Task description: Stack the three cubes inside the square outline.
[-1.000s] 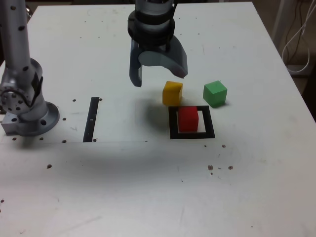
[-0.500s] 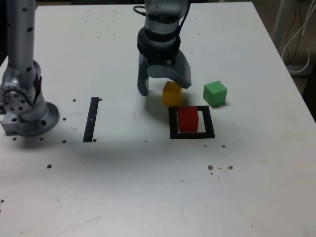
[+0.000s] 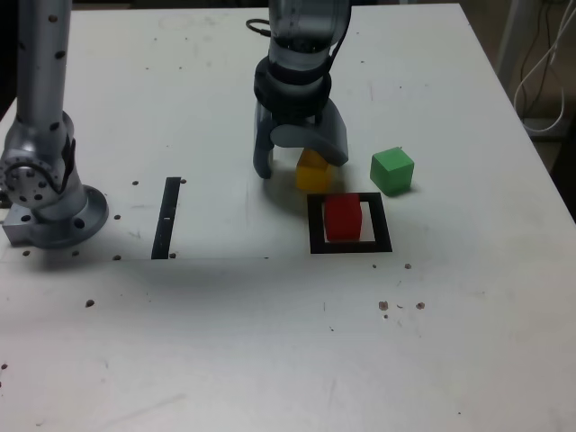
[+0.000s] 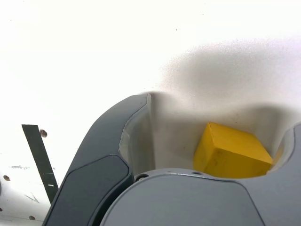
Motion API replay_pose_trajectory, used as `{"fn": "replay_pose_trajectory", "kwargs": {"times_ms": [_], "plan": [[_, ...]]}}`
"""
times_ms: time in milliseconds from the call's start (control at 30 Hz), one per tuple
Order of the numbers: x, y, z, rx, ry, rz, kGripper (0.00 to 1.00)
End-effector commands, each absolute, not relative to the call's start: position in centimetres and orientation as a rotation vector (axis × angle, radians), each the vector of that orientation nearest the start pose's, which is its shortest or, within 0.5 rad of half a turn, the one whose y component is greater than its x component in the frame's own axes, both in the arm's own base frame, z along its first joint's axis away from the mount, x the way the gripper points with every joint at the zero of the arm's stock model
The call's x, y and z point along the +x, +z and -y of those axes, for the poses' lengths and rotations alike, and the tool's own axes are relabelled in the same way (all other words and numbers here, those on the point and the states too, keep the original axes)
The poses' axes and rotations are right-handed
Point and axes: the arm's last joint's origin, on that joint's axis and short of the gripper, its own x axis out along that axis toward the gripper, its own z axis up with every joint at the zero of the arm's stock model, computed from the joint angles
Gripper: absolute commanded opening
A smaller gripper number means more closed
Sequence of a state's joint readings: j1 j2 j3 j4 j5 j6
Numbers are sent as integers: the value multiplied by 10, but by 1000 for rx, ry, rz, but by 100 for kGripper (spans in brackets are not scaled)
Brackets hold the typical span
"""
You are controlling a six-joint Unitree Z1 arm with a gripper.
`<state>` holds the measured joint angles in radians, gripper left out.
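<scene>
My gripper (image 3: 299,168) hangs wide open straddling the yellow cube (image 3: 312,171), not gripping yet. Red cube (image 3: 342,218) sits in the outline (image 3: 315,236) as base, so yellow goes on it next. Green cube (image 3: 392,171) waits beside the outline.

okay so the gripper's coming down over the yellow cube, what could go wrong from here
1. The yellow cube sits off-centre between the open jaws of the gripper, so closing may push or twist it rather than clamp it squarely.
2. The red cube in the square outline is close by; a jaw could nudge it.
</scene>
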<state>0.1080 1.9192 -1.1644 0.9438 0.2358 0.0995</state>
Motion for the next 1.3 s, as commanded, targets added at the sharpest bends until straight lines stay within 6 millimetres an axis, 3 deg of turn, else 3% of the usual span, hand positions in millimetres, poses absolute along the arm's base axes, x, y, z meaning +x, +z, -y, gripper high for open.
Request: {"fn": "replay_pose_trajectory", "kwargs": {"times_ms": [0,500,767,1067,1267], "plan": [[300,206,-45,181,171,-1719,94],[313,203,-41,203,148,-1687,84],[314,205,-40,213,140,-1671,69],[315,211,-39,224,109,-1648,41],[318,209,-39,224,87,-1643,35]]}}
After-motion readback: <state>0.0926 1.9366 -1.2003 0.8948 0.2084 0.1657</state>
